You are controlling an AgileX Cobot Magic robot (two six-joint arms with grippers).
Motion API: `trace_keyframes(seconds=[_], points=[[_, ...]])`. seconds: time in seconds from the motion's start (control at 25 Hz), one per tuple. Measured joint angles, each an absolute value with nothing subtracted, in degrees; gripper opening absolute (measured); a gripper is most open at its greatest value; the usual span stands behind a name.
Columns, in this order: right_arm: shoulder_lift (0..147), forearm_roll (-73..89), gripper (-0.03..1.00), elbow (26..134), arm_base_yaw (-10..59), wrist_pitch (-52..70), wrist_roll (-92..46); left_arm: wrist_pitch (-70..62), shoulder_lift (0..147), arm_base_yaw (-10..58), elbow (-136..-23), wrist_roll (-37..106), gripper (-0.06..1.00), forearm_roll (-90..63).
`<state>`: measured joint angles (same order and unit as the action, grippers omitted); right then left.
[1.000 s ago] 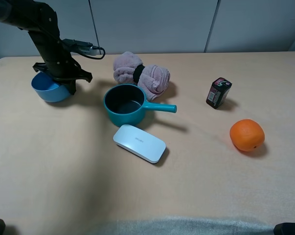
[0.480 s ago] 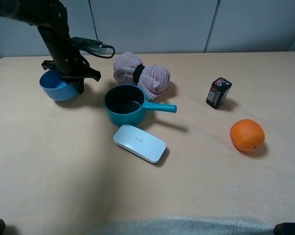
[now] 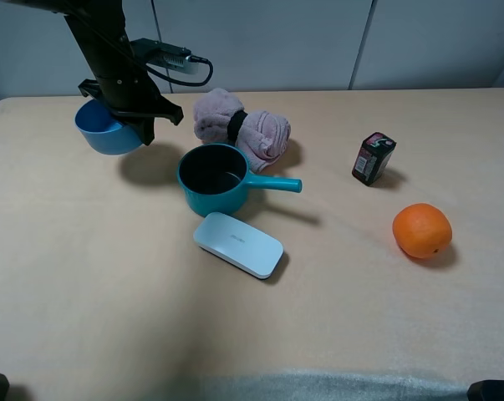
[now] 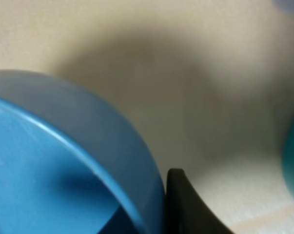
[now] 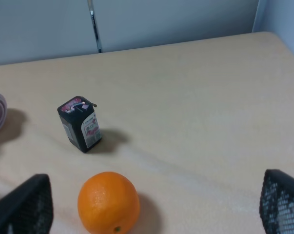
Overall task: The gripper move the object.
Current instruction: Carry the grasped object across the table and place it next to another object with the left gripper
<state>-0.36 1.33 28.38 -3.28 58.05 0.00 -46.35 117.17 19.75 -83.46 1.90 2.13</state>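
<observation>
The mid-blue bowl hangs above the table at the far left, with its shadow on the tabletop below. My left gripper is shut on the bowl's right rim, the black arm rising above it. In the left wrist view the bowl fills the lower left of the frame, with one dark finger pressed on its outer wall. My right gripper is open and empty, its mesh-padded fingers spread wide over the right side of the table.
A teal pot with a handle stands just right of the bowl. Behind it lies a pink rolled towel, in front a white case. A small black box and an orange sit at the right.
My left gripper has lifted the blue bowl off the table and carried it a little to the right, toward the teal pot. Nothing else moved.
</observation>
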Motion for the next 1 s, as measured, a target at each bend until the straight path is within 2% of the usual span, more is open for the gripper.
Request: trace_keyframes(seconds=[0.64, 1.0], points=[[-0.4, 1.3, 0.67, 28.4, -3.3, 58.0, 0.0, -50.0, 112.1, 29.2, -83.8, 3.5, 0.05, 3.6], [-0.4, 1.3, 0.67, 28.4, -3.3, 58.0, 0.0, -51.6, 112.0, 36.4, -90.9, 3.5, 0.05, 3.5]])
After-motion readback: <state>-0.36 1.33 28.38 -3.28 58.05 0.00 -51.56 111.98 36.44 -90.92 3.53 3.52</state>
